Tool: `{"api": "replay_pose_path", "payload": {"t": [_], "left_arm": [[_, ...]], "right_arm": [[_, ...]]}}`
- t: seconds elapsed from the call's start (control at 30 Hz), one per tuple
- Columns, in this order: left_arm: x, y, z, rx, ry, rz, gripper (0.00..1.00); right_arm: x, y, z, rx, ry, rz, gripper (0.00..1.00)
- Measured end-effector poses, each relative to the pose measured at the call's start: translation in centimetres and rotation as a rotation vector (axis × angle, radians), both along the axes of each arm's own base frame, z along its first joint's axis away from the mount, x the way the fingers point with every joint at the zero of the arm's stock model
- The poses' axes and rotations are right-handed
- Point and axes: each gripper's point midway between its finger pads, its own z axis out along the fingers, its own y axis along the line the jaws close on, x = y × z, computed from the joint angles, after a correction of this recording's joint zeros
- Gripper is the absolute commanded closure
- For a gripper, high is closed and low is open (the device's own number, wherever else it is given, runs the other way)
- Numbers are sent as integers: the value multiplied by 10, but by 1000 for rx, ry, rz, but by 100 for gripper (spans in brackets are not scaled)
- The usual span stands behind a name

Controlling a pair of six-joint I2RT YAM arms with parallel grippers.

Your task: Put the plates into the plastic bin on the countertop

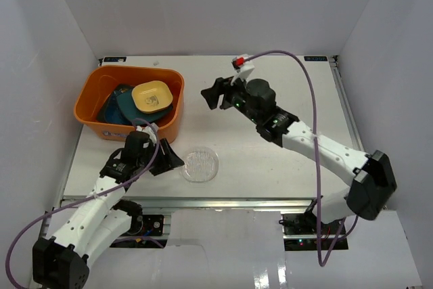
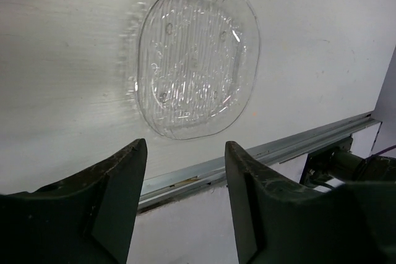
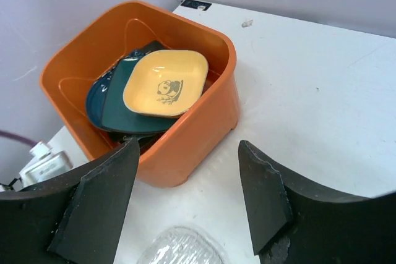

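The small clear glass round plate (image 1: 201,165) lies flat on the white countertop (image 1: 270,160) near its front edge; it also shows in the left wrist view (image 2: 195,60) and at the bottom of the right wrist view (image 3: 179,248). The orange plastic bin (image 1: 91,109) at the back left holds the small yellow square plate (image 1: 151,97) on top of the dark teal plates (image 1: 125,104); the bin (image 3: 185,140) and yellow plate (image 3: 164,83) show in the right wrist view. My left gripper (image 1: 169,160) is open and empty just left of the glass plate. My right gripper (image 1: 215,93) is open and empty, raised right of the bin.
A metal rail (image 2: 260,153) runs along the countertop's front edge just beyond the glass plate. White walls enclose the table on three sides. A purple cable (image 1: 308,99) arcs over the right arm.
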Motion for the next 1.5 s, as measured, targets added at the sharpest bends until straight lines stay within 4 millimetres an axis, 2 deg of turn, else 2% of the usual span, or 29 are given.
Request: {"api": "replay_pose_path", "payload": {"t": [0.07, 0.1, 0.17, 0.2, 0.3, 0.37, 0.43, 0.73, 0.87, 1.03, 1.27, 1.3, 1.33, 1.37, 1.4, 1.5], "left_arm": [[3, -7, 0, -1, -9, -17, 41], [5, -11, -2, 7, -14, -26, 42], [5, -21, -10, 27, 0, -56, 43], [4, -25, -17, 45, 14, -70, 49], [1, -28, -38, 111, 48, -77, 53], [3, -23, -48, 162, 50, -54, 53], [5, -18, -51, 196, 38, -32, 53], [18, -4, -52, 291, -27, 41, 52], [26, -4, -59, 318, -38, 60, 62], [22, 0, -72, 328, -20, 82, 78], [20, -3, -75, 329, -28, 81, 68], [18, -3, -77, 330, -24, 84, 71], [16, -2, -80, 334, -18, 86, 89], [14, -2, -83, 337, -12, 87, 96], [14, -4, -83, 330, -16, 94, 100], [16, -16, -69, 292, -65, 80, 100]], "right_arm": [[-16, -21, 6, 38, -27, -6, 30], [-25, -30, 0, 42, -27, -8, 30], [-39, -47, -23, 27, -1, -14, 30], [-44, -52, -38, 12, 21, -17, 31], [-54, -63, -79, -36, 91, -24, 31], [-58, -67, -96, -59, 128, -26, 31], [-61, -69, -104, -67, 144, -25, 31], [-67, -71, -98, -35, 142, -15, 32], [-69, -73, -99, -34, 146, -16, 32], [-71, -75, -95, -25, 138, -15, 32], [-74, -79, -91, -14, 128, -16, 32], [-74, -80, -90, -11, 125, -15, 32], [-75, -80, -87, -6, 121, -15, 32], [-75, -81, -85, -2, 116, -15, 32], [-76, -81, -82, 4, 111, -14, 32], [-79, -85, -72, 26, 91, -14, 32]]}}
